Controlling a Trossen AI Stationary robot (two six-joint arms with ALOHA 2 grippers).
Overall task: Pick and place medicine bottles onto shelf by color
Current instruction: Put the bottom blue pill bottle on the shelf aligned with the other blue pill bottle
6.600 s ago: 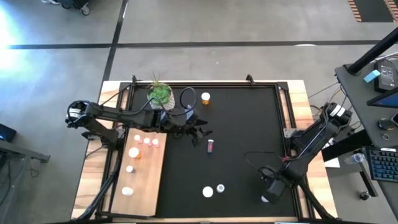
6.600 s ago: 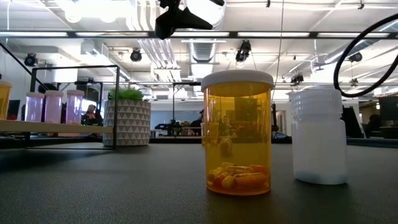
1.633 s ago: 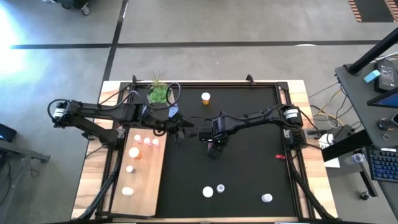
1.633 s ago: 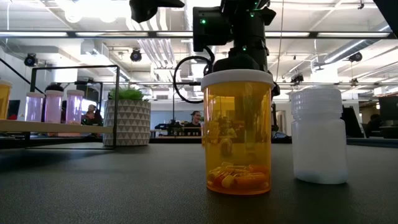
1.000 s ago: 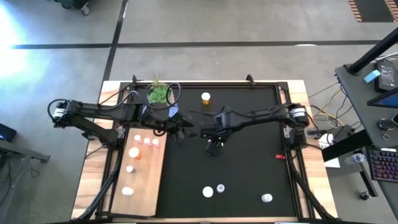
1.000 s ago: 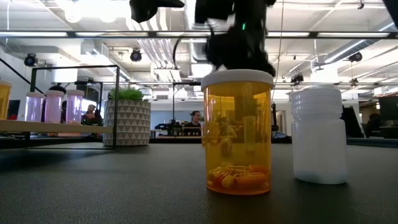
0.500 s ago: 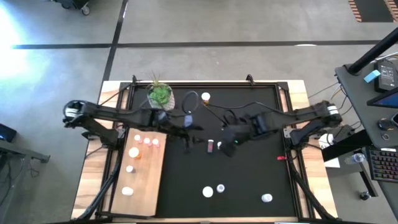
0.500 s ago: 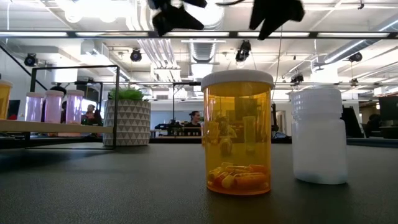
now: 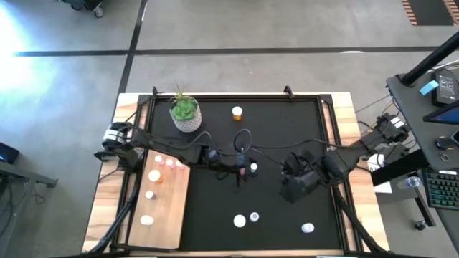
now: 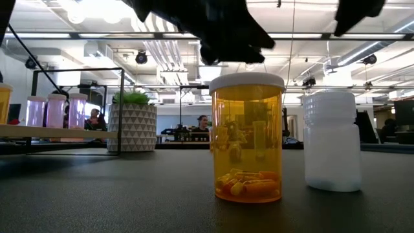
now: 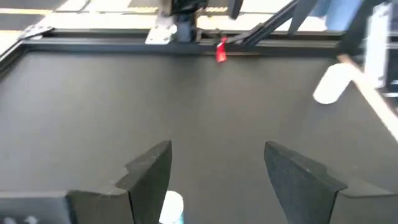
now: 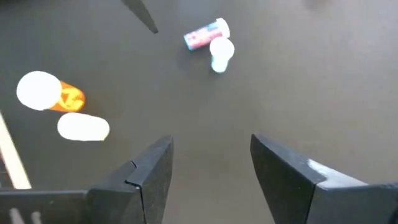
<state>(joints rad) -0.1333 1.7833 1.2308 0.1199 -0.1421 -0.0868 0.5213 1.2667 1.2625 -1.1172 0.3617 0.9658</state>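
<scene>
Centrally, the left gripper [image 9: 242, 172] hovered with jaws wide over a pink bottle [image 9: 252, 168] — the right gripper [image 9: 295, 188], near-right, also gaped empty.

left claw [image 9: 242, 170] hovers mid-mat beside a bottle [image 9: 253, 168] (white-capped).

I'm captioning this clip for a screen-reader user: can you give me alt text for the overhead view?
From above, the left gripper hovers mid-mat by a small white-capped bottle, while the right gripper sits to its right. Several medicine bottles stand on the light-wood shelf at left; others dot the black mat, and a potted plant stands at the back.
</scene>
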